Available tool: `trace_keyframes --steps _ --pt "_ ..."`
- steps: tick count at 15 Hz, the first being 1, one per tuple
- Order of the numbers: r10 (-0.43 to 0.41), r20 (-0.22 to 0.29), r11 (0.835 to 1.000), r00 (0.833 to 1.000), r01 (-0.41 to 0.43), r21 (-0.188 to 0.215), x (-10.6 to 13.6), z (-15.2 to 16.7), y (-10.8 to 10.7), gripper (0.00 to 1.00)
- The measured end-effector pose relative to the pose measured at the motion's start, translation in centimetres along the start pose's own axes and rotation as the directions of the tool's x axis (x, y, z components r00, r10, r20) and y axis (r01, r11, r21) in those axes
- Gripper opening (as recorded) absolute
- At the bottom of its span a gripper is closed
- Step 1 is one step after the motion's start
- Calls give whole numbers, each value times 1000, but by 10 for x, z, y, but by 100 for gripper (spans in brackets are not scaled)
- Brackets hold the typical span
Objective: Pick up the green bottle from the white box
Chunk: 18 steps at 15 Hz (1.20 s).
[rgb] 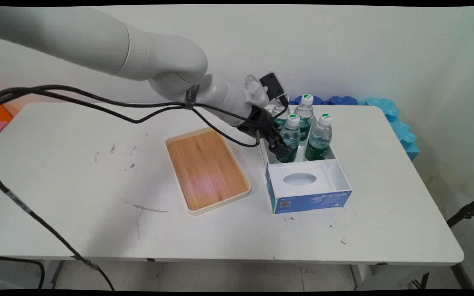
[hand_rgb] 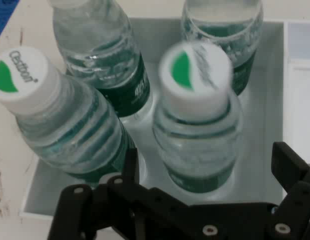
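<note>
— White table (rgb: 76,197), pale wall behind. What's at centre frame?

— I see a wooden tray (rgb: 206,169), bare. Right of it, a box (rgb: 309,193) holding four water bottles.

— And the claw?

— My gripper (rgb: 283,151) is spread open around the near-left bottle (hand_rgb: 197,130), fingers (hand_rgb: 287,167) flanking it, not yet touching.

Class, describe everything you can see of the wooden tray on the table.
The wooden tray is a shallow rectangle with rounded corners, a pale cream rim and a light brown floor with a wood grain. It lies flat and empty on the white table, turned at a slight angle to the table's edge. It sits left of the blue and white box, apart from it. Nothing touches it but the table.
</note>
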Motion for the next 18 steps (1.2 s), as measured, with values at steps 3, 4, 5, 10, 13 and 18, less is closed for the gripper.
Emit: trace_keyframes --steps 3,4,5,10,13,18 --pt "14 2 1000 1000 -14 -8 -3 -5 -1 100" --pt "17 3 1000 1000 -17 -12 -3 -8 -1 100" --pt "22 6 1000 1000 -22 -19 -3 -12 -2 100" --pt "72 5 996 997 -71 -53 -1 -39 -15 100" --pt "121 2 990 993 -120 -72 1 -60 -30 100" --pt "208 -9 974 978 -208 -88 9 -88 -58 100"
